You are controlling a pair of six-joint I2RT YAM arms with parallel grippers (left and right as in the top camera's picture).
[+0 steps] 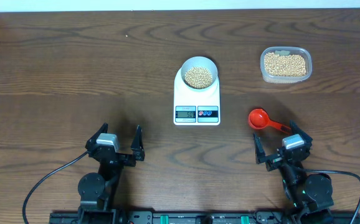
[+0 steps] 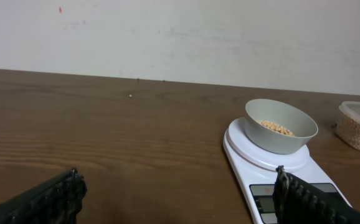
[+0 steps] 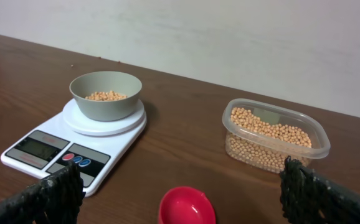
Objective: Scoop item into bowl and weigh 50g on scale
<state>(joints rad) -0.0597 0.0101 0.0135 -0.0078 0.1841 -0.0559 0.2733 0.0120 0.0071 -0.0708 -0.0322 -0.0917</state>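
Note:
The pale bowl (image 1: 198, 73) stands on the white scale (image 1: 197, 107), with beige beans (image 1: 198, 77) inside it. The bowl (image 3: 106, 94) and scale (image 3: 55, 149) also show in the right wrist view, and in the left wrist view (image 2: 281, 126) too. More beans fill a clear plastic tub (image 1: 284, 64) at the back right. A red scoop (image 1: 265, 120) lies empty on the table, just ahead of my right gripper (image 1: 283, 145), which is open and empty. My left gripper (image 1: 116, 140) is open and empty at the front left.
The scale's display (image 1: 185, 112) is lit; its reading is too small to tell. The tub (image 3: 273, 135) sits right of the scale in the right wrist view. Black cables loop from both grippers out to the side and down to the front table edge.

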